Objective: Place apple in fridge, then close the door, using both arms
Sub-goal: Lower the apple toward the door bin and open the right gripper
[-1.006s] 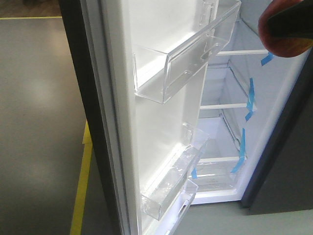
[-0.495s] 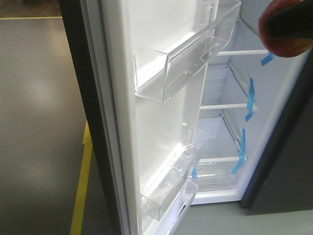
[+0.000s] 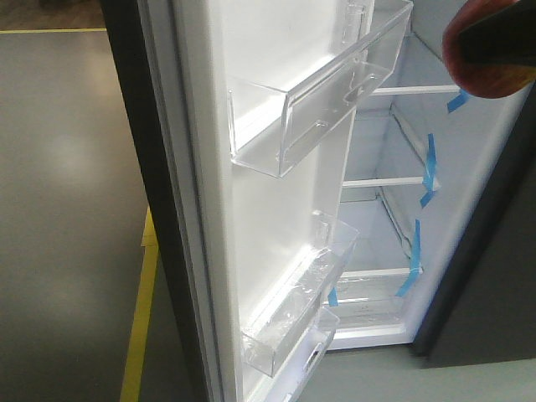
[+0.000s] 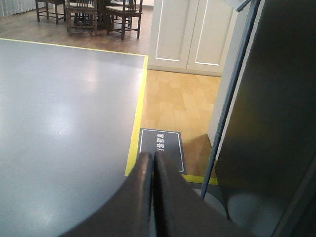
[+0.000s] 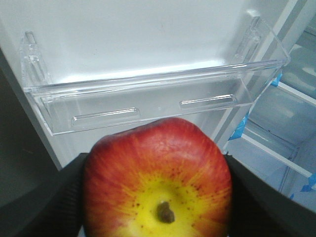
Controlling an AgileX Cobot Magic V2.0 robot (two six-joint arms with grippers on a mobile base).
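Right gripper (image 5: pixel 157 200): dark fingers (image 5: pixel 54 207) clamped on both sides of the round red apple with yellow streaks (image 5: pixel 157 158), stem end facing the wrist camera. Landmark is the upper clear plastic bin (image 5: pixel 148 101) on the tall door's white inner side (image 3: pixel 276 209).

- The apple hangs just in front of that bin's front wall, near its middle, not touching it and not inside it.
- In the front view the apple (image 3: pixel 469 77) is at the top right, beyond the bin's (image 3: pixel 322 100) far end, partly hidden by the dark gripper.
- The fridge's white interior (image 3: pixel 394 134), with shelves and blue tape strips (image 3: pixel 430 161), lies past the bin, on the side away from the door's edge. The apple is not on any shelf.
- A second clear bin (image 3: pixel 293 314) sits lower on the same door face.

Left gripper (image 4: pixel 153 158): dark fingers pressed together, nothing between them. It is well above the grey floor (image 4: pixel 64 108), with a yellow tape line (image 4: pixel 136 128) and a dark floor sign (image 4: pixel 160 148) farther off below. A dark grey panel (image 4: pixel 271 128) is to its right; cannot tell whether there is contact.
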